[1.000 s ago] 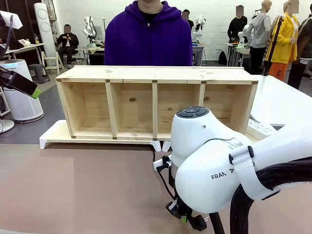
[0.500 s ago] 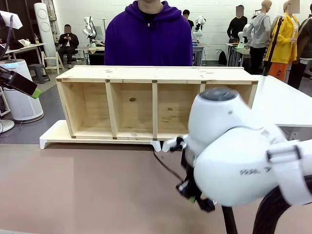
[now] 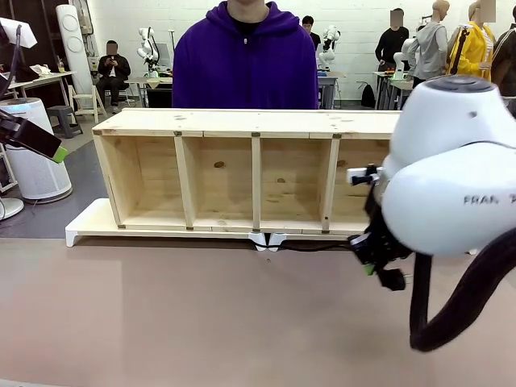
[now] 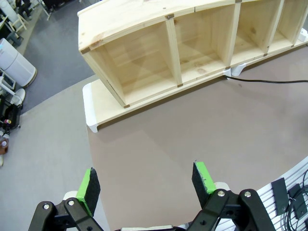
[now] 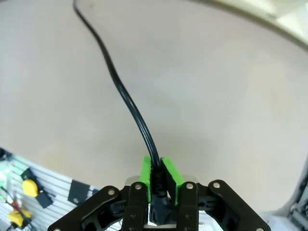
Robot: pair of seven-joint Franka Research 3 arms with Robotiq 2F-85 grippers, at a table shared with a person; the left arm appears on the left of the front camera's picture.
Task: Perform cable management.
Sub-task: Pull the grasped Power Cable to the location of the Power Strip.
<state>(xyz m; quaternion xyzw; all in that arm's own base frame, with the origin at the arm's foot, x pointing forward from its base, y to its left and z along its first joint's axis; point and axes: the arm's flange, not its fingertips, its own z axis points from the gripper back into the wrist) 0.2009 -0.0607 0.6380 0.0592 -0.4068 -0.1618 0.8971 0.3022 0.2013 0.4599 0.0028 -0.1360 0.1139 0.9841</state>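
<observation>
The cable (image 3: 316, 247) is a thin black cord running low along the front of the wooden shelf (image 3: 256, 122), from the white feet (image 3: 268, 239) at its middle toward the right. My right gripper (image 3: 377, 264) hangs well above the table at the right and is shut on the cord. In the right wrist view the cable (image 5: 126, 98) leads away over the table from between the green pads (image 5: 145, 174) of the right gripper (image 5: 156, 177). My left gripper (image 4: 146, 180) is open and empty, high over the table's left side, also seen as the left gripper (image 3: 56, 152). From there the cable (image 4: 272, 81) lies far right.
A person in a purple hoodie (image 3: 246, 60) stands behind the shelf. The shelf has several open compartments and sits on a white-footed board (image 3: 89, 222). The brown table top (image 3: 161, 314) stretches in front. My right arm's thick black hose (image 3: 451, 314) hangs at the right.
My right arm has swung right and up from the table's front middle, drawing the cable out along the shelf's front. The left gripper has not moved.
</observation>
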